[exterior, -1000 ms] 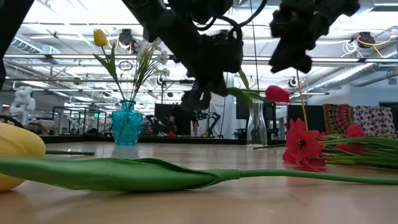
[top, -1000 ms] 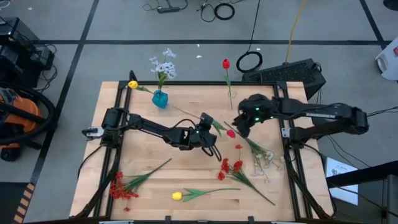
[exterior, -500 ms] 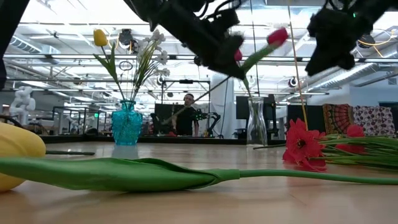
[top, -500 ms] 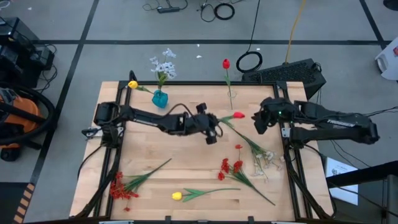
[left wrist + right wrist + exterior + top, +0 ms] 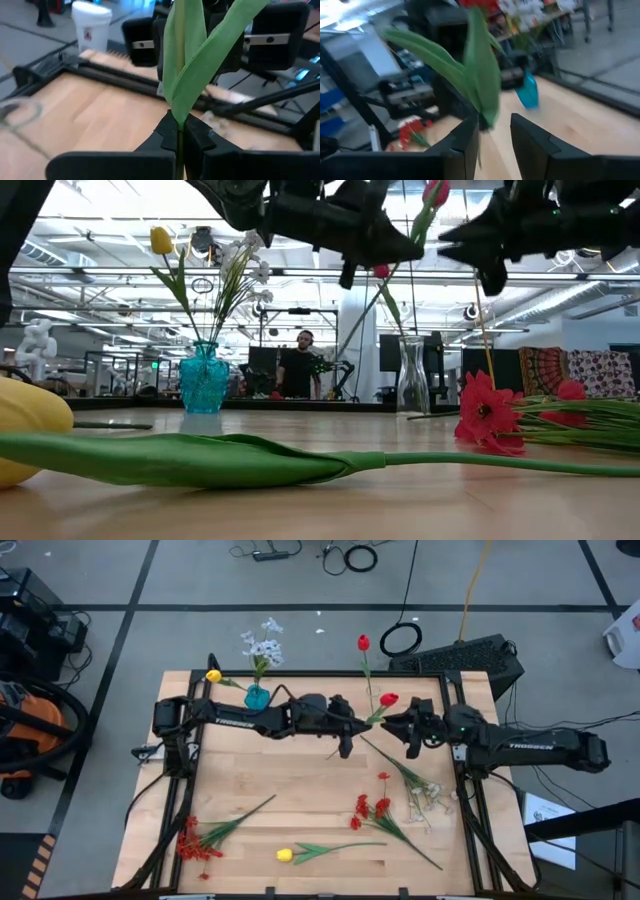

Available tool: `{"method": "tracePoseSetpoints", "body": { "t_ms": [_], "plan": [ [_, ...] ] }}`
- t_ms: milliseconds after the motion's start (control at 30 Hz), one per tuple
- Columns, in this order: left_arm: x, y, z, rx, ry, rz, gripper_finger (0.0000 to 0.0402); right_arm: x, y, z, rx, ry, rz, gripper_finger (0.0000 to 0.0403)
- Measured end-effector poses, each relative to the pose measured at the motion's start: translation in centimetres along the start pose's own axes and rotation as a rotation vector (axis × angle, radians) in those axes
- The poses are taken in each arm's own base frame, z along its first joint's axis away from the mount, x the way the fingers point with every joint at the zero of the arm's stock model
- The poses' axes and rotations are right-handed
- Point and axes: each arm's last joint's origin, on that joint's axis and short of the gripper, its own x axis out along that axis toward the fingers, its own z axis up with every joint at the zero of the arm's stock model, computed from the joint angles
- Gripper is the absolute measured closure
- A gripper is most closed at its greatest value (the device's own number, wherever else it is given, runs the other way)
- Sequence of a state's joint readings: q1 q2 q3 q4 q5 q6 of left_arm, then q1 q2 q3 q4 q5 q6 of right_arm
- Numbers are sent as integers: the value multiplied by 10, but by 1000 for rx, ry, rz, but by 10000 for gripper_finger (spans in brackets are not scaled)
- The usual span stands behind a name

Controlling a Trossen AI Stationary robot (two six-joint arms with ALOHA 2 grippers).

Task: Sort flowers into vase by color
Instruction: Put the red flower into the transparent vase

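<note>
grey tiled floor with dark seams, loose cables; orange vacuum beside wooden table; ceiling lights beyond.

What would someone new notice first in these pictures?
Most striking is the red tulip held in the air over the table's middle rear: the left gripper is shut on its stem, and the right gripper faces it, open. Behind them stand a teal vase with white flowers and a clear vase with one red flower.

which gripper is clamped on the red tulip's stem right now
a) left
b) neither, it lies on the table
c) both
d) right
a: the left gripper is shut on the red tulip stem, while the right gripper stands open beside its leaves.
</note>
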State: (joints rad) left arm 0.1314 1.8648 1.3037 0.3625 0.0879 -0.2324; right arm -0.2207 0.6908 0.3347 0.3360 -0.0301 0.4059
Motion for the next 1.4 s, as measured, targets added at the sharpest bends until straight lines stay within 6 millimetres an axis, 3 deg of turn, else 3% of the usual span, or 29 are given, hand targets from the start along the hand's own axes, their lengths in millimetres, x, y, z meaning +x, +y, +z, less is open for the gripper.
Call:
{"method": "tracePoseSetpoints", "body": {
  "t_ms": [200, 567, 933, 1200, 1400],
  "plan": [
    [-1, -1, 9, -40, -92, -35, 394, 8, 3, -3, -51, -9, 27, 298],
    [-1, -1, 11, -40, -101, -37, 394, 26, 10, -3, -179, -136, 32, 298],
    [0, 0, 9, -35, -91, -34, 394, 33, 14, -5, -211, -161, 55, 298],
    [0, -2, 9, -34, -90, -38, 393, 50, 19, 4, -235, -152, 48, 299],
    [0, -4, 6, -32, -65, -36, 393, 56, 19, 5, -255, -113, 39, 344]
  ]
}}
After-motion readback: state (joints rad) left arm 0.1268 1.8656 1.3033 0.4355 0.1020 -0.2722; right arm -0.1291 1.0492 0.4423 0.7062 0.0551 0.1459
